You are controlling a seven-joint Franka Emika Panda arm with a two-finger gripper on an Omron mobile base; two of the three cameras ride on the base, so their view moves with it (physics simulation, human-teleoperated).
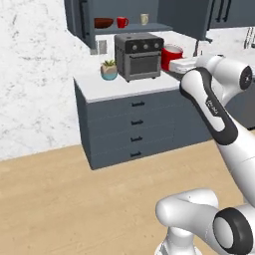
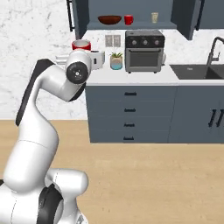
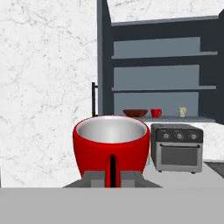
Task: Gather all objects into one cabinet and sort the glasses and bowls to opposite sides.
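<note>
- While your gripper (image 3: 111,177) pinches the red mug (image 3: 111,142) by its handle, it could swing and slip
- Lifted carelessly, it may bump the cabinet (image 3: 162,70) shelf

Two red mugs (image 3: 111,144) (image 3: 155,113), one beige mug (image 3: 182,112), one wooden bowl (image 3: 135,113), one toaster oven (image 3: 177,147).
</note>
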